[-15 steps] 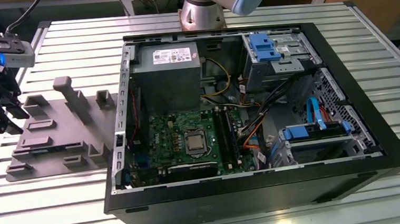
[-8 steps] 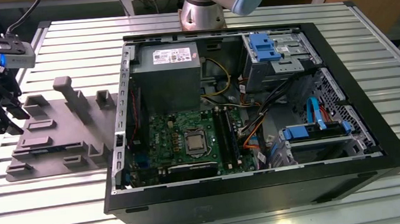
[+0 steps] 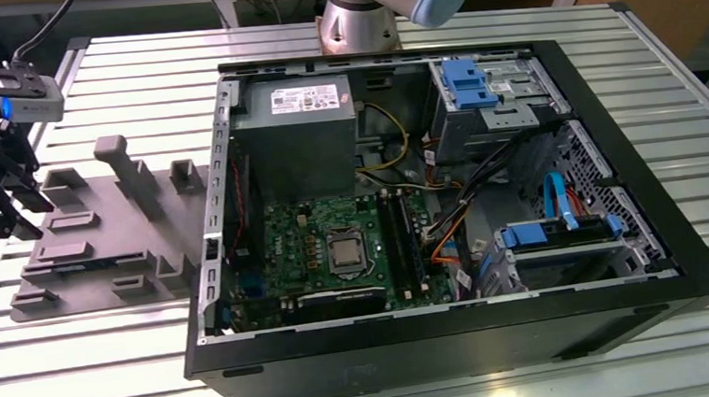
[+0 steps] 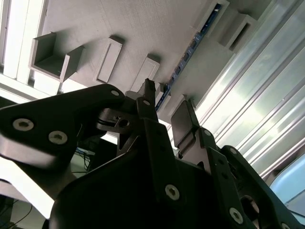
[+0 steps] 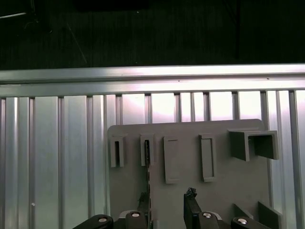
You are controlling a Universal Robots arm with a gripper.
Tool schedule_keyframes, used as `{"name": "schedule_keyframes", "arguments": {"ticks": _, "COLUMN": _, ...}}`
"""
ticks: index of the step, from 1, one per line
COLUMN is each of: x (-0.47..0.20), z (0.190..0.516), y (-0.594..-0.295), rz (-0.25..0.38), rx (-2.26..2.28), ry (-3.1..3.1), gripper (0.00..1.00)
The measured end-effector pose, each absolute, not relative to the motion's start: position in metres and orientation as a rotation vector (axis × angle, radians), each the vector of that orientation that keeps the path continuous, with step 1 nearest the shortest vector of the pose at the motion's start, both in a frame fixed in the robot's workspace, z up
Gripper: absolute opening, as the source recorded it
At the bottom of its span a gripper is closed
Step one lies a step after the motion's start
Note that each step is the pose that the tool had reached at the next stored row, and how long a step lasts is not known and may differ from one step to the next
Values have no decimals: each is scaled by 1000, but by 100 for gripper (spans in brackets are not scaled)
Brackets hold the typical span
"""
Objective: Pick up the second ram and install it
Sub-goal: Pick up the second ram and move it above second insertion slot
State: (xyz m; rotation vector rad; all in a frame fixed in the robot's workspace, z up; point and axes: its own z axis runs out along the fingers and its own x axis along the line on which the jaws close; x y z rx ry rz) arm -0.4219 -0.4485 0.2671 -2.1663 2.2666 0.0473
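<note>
Two fingers (image 5: 190, 205) of the gripper (image 5: 167, 198) stand well apart, holding nothing, above the grey fixture (image 5: 224, 186) at the exterior view's left. The second ram (image 5: 147, 155) sits edgewise in its slot, seemingly beside one finger.

computer case (image 3: 465, 345) 1 | grey holder (image 3: 88, 238) 1 | ram stick (image 4: 189, 50) 1 | tool (image 4: 167, 98) 1

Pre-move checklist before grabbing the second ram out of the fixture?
1. Hand open: ok.
2. Second ram standing on edge in the gray fixture: ok.
3. Ram centred between the fingers: not ok, it lies close to one finger in both wrist views.
4. Computer case open on top: ok.
5. Free socket on the motherboard: cannot tell.
</note>
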Motion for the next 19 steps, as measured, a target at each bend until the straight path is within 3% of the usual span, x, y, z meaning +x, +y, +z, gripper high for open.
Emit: {"name": "schedule_keyframes", "arguments": {"ticks": 19, "x": -422, "z": 264, "y": -449, "rz": 47, "rx": -2167, "ry": 2266, "gripper": 42}}
